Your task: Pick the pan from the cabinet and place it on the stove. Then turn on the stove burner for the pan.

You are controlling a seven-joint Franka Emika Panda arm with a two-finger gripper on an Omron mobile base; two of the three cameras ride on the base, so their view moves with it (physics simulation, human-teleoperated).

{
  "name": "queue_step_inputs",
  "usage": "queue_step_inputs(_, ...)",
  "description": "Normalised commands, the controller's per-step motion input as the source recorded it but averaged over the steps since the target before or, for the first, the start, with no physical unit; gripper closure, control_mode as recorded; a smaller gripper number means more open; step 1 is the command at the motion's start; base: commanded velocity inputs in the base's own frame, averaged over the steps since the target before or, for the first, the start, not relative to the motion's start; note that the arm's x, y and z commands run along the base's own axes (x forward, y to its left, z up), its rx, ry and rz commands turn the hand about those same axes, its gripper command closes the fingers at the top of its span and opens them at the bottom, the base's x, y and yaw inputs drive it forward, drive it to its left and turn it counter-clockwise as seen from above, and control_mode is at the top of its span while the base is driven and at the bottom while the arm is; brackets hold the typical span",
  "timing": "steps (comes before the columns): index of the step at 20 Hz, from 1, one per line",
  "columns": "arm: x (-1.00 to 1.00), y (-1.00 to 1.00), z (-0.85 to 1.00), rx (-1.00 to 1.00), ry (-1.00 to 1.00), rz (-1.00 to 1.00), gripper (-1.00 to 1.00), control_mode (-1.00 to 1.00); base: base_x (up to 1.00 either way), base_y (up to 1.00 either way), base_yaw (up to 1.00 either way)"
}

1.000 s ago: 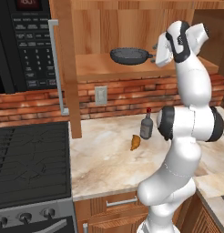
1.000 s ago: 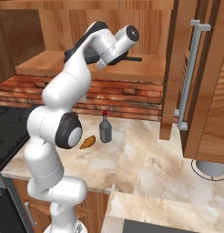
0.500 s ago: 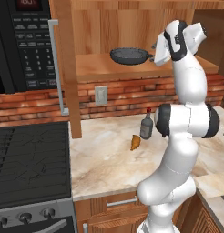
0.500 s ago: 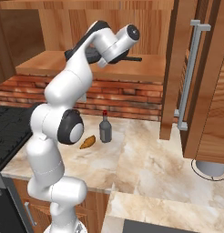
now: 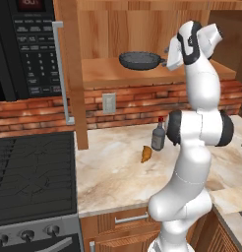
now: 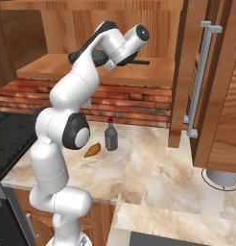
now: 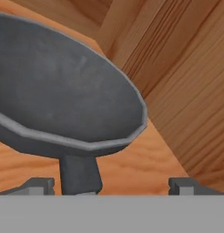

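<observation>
Left base view: the pan [image 5: 139, 60] sits on the open cabinet's [image 5: 142, 74] shelf, toward the shelf's left half and near its front edge, with its handle running right toward the arm's hand. The stove [image 5: 32, 182] lies well below and to the left, its grates bare, so the task stands at its first step, the reach for the pan.

Right base view: the arm's wrist covers most of the pan; the dark handle [image 6: 139, 62] juts out to the right of it over the shelf.

Hand view: the pincer [image 7: 111, 185] is spread wide, one tip [image 7: 38, 185] at each side of the bottom edge, gripping nothing. The handle's root [image 7: 79, 175] stands between the tips, nearer the left one, with the bowl just beyond. Next, I judge, the pincer needs a slight further advance and centring so the handle sits squarely between the jaws, then a firm close before lifting clear of the shelf.
</observation>
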Motion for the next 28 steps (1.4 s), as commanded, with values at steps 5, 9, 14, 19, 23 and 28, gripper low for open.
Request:
queue_step_inputs(5, 0.01, -0.15, -0.25, 0.00, 0.07, 0.00, -1.00, -1.00, 0.00, 0.00, 0.00)
queue_step_inputs(9, 0.01, -0.12, -0.26, 0.00, 0.10, 0.00, -1.00, -1.00, 0.00, 0.00, 0.00)
queue_step_inputs(14, 0.04, -0.10, -0.27, 0.00, 0.10, 0.00, -1.00, -1.00, 0.00, 0.00, 0.00)
queue_step_inputs(19, 0.04, -0.09, -0.32, 0.00, 0.08, 0.00, -1.00, -1.00, 0.00, 0.00, 0.00)
queue_step_inputs(23, 0.02, -0.06, -0.33, 0.00, 0.03, 0.00, -1.00, -1.00, 0.00, 0.00, 0.00)
queue_step_inputs(28, 0.00, -0.07, -0.35, 0.00, 0.00, 0.00, -1.00, -1.00, 0.00, 0.00, 0.00)
